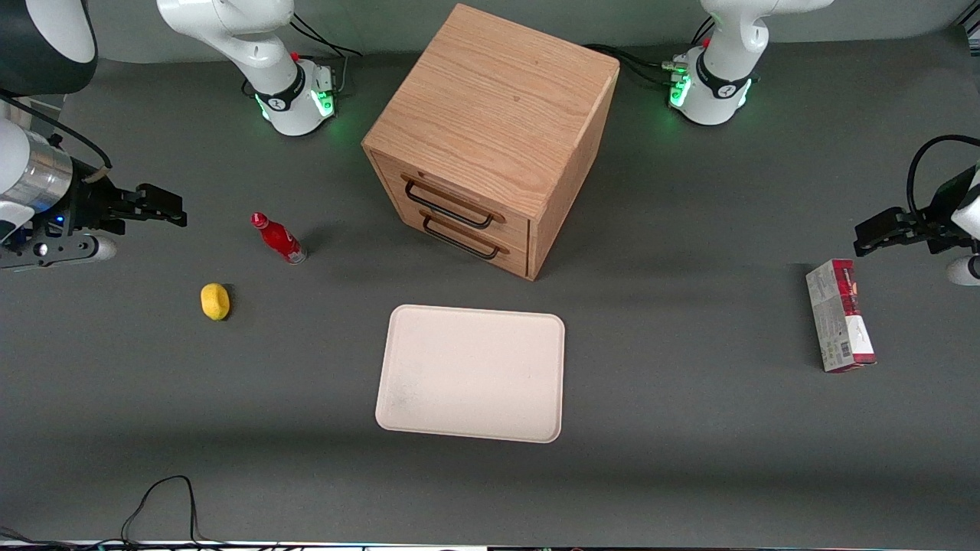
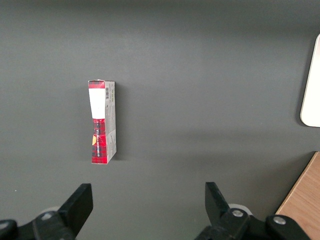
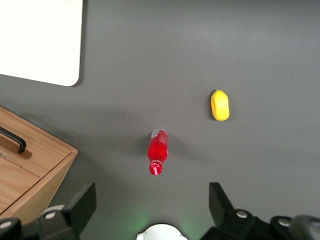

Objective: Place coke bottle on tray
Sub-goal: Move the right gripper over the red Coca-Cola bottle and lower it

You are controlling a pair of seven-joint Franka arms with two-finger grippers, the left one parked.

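The coke bottle (image 1: 279, 239), small, slim and red with a red cap, lies on its side on the grey table between the wooden cabinet and my gripper; it also shows in the right wrist view (image 3: 158, 151). The tray (image 1: 472, 372), flat and pale cream-pink, lies nearer the front camera than the cabinet, with nothing on it; its corner shows in the right wrist view (image 3: 40, 40). My gripper (image 1: 170, 211) hovers high at the working arm's end of the table, open and empty, its fingers (image 3: 85, 202) spread wide, some way off from the bottle.
A wooden two-drawer cabinet (image 1: 490, 138) stands at the table's middle, farther from the front camera than the tray. A yellow lemon-like object (image 1: 215, 301) lies nearer the camera than the bottle. A red-and-grey carton (image 1: 839, 314) lies toward the parked arm's end.
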